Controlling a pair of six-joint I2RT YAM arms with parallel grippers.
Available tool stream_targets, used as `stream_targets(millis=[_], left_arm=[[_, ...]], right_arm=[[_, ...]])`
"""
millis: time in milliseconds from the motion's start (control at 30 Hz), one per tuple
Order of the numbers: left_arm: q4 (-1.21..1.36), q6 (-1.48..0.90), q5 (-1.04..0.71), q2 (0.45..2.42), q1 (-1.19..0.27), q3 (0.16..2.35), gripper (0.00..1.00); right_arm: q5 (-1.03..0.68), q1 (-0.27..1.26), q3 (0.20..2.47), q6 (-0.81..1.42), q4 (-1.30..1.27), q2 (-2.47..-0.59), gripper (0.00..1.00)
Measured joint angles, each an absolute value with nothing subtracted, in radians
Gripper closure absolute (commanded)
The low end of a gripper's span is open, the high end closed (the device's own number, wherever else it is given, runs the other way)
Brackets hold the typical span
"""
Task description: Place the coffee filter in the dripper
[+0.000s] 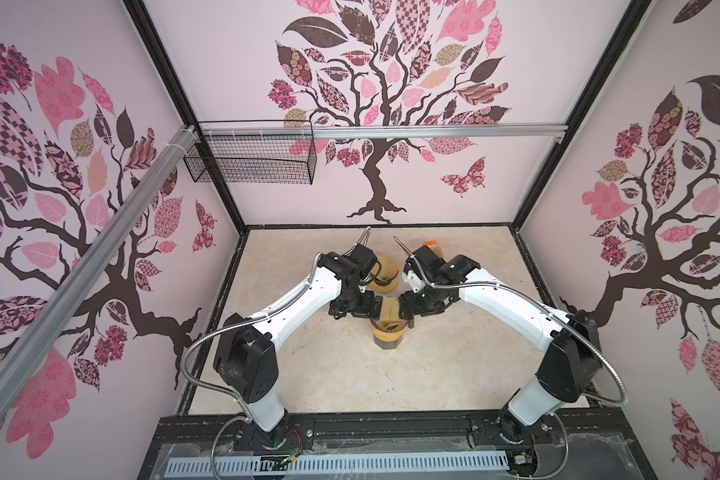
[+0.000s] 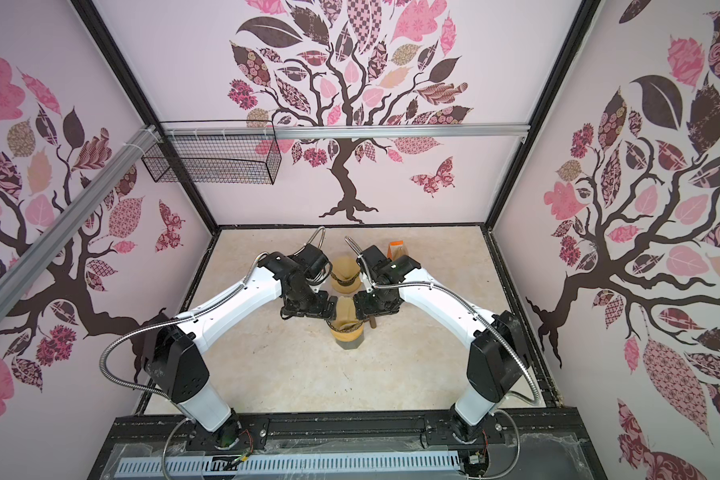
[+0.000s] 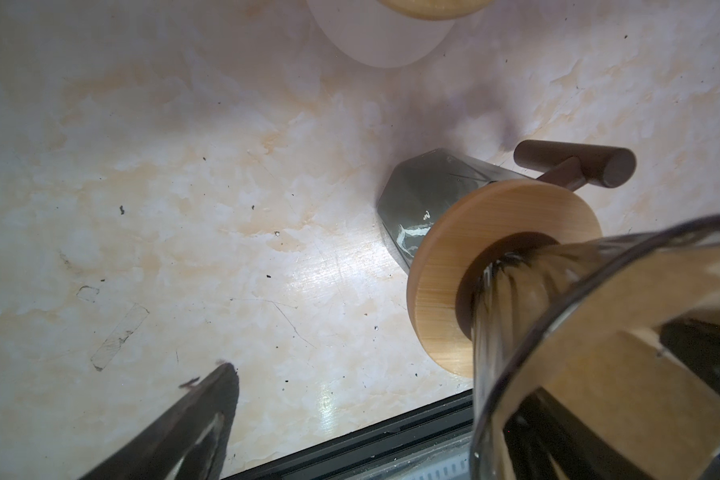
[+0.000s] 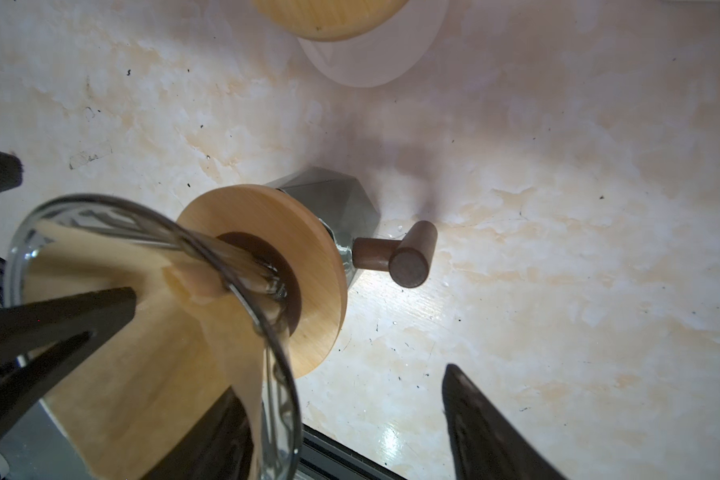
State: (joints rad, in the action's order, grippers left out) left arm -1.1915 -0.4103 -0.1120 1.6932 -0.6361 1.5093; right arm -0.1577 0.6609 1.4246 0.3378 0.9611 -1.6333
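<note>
In both top views the filter (image 1: pixel 387 311) stood between the two grippers, just above the dripper (image 1: pixel 385 331), which sat on a dark cup (image 1: pixel 386 343) in the middle of the counter (image 1: pixel 308 365). The left gripper (image 1: pixel 374 309) met it from the left and the right gripper (image 1: pixel 404 309) from the right. Neither arm was nearer. The paper's top rose above the rim, with its long axis roughly upright along the cone's.

In the left wrist view the left gripper (image 3: pixel 445 349) was spread wide and held nothing. One finger (image 3: pixel 200 415) hung over bare counter, well clear of the dripper (image 3: pixel 508 299). A dark shape beyond the filter (image 3: pixel 641 299), inside the glass, was probably the other finger, though this could not be told for sure.

In the right wrist view the right gripper (image 4: pixel 292 328) also had its jaws apart and gripped nothing. One finger (image 4: pixel 59 328) lay on the filter (image 4: pixel 142 395) inside the cone, and the other (image 4: pixel 495 424) stood over the counter, outside the rim and the wooden collar (image 4: pixel 308 249). The filter's point looked short of the neck. The next move therefore likely called for a push straight down the cone's axis, shared by both sides.
</note>
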Motion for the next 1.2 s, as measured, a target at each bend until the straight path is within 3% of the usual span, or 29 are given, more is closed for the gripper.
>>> stream_targets(millis=[1200], left_arm=[[-1.163, -0.395, -0.136, 1.687, -0.615, 1.488, 0.02]], right_arm=[[-0.145, 0.661, 1.372, 0.366, 0.912, -1.616, 0.3]])
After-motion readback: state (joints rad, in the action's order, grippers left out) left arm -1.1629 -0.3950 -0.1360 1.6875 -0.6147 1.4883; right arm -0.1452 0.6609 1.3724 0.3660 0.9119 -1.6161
